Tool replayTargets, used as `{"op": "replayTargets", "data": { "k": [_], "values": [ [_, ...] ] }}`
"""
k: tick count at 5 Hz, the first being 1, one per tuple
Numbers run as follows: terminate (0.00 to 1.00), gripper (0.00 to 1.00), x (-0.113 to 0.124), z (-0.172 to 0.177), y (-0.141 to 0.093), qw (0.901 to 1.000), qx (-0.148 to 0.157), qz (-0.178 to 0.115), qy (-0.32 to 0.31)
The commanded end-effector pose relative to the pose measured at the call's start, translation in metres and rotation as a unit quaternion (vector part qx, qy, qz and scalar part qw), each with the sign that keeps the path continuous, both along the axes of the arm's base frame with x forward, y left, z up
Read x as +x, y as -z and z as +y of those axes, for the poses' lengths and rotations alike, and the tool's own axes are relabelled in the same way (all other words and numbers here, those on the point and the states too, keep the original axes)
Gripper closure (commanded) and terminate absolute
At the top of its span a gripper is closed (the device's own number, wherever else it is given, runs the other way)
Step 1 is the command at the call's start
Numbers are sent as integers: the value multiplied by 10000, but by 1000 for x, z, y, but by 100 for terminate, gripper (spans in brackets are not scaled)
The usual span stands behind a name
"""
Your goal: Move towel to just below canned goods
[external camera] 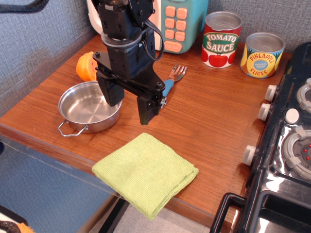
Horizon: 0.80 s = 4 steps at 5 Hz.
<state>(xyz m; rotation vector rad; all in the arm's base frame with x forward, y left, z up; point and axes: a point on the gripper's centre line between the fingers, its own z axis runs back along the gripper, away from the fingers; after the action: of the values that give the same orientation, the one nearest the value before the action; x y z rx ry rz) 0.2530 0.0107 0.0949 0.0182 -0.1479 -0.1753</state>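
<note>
Lime-green and finely woven, the towel (145, 174) lies folded at the near edge of the wooden bench (214, 121), one corner hanging past the lip, well apart from the canned goods (242, 46) that stand at the back against the wall. We judge the task to be at its very start: the cloth is untouched and the tool (128, 103) hangs above the bench between the steel pan (87, 108) and the towel, its two dark fingers (147, 110) spread apart with nothing between them. The next move, as we read it, calls for lowering onto the cloth near its far edge, pinching a fold, and dragging or lifting it toward the open wood in front of the cans, steering clear of the blue-handled fork (172, 80) and the stove (286, 145) knobs on the right. A thin cloth may be hard to catch, so we would press low. The red-and-white can reads "TOMATO SAUCE"; the yellow-and-blue one reads "PINEAPPLE SLICES". An orange (86, 67) sits behind the pan, and a teal toy with salmon buttons (176, 24) shows no writing we can read.
</note>
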Motion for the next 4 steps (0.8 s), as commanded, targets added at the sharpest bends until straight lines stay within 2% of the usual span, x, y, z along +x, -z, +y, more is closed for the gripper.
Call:
{"op": "replayTargets", "data": {
  "k": [1,2,3,4],
  "values": [
    [0,0,0,0,0,10000,0,0,0],
    [0,0,-2,-6,0,10000,-71,27,14],
    [0,0,-16,-16,1,9998,-208,47,-14],
    [0,0,-35,-26,26,9994,-151,313,26]
  ]
}}
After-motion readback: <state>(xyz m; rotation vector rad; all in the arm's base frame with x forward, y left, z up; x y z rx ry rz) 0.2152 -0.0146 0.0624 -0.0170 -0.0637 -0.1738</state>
